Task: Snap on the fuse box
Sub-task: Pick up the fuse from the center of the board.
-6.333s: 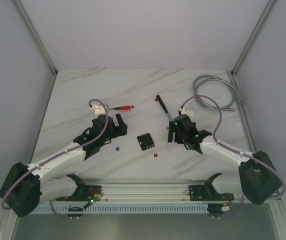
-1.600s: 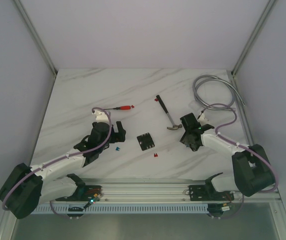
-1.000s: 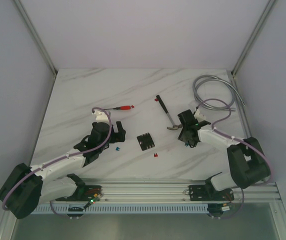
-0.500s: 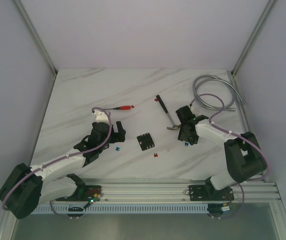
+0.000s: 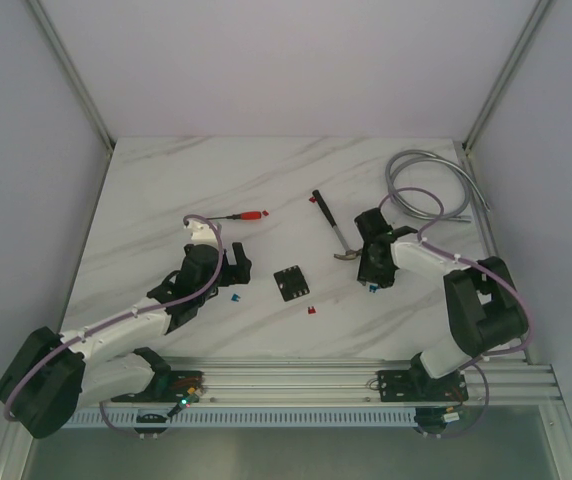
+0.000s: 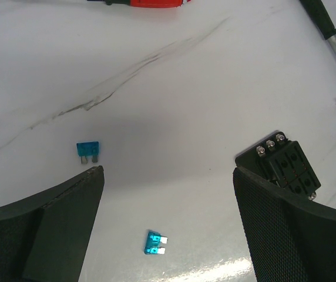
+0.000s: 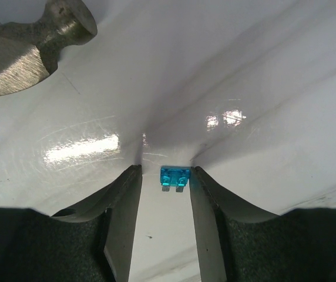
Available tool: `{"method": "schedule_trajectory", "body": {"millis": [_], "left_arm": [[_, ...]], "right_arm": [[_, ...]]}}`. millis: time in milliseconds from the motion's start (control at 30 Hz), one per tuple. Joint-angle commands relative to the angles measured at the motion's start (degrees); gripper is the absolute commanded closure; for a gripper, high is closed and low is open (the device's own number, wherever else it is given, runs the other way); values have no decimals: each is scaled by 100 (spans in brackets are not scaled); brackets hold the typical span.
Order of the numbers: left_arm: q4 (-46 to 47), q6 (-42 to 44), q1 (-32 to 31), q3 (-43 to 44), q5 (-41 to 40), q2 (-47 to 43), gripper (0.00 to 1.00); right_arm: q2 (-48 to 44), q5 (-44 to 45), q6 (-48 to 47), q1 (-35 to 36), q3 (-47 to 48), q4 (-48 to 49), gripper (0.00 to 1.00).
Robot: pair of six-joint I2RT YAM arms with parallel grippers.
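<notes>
The fuse box (image 5: 289, 283), a small black square block, lies flat on the marble table between the arms; no clear top shows on it. In the left wrist view the fuse box (image 6: 285, 166) shows partly behind my right finger. My left gripper (image 5: 234, 264) is open and empty, just left of the box. My right gripper (image 5: 371, 278) points down at the table, right of the box. In the right wrist view its fingertips (image 7: 134, 173) straddle a loose blue fuse (image 7: 174, 177). The fuse touches the right finger, with a gap on the left side.
A hammer (image 5: 334, 230) lies beside my right gripper, its head (image 7: 30, 50) close by. A red-handled screwdriver (image 5: 247, 215) lies behind my left gripper. Loose fuses: three blue (image 6: 155, 243), three red (image 5: 312, 313). A grey cable coil (image 5: 426, 190) lies at back right.
My right gripper has come down around a blue fuse. My left arm and the fuse box have not moved in the last second.
</notes>
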Motion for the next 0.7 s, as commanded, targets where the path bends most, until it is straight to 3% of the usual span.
{"method": "schedule_trajectory", "body": {"millis": [0, 667], "left_arm": [[-36, 55, 17, 91, -77, -108, 0], [-49, 53, 26, 83, -82, -154, 0]], "right_arm": [[133, -296, -83, -68, -3, -146, 55], [-3, -543, -388, -341, -282, -148, 64]]}}
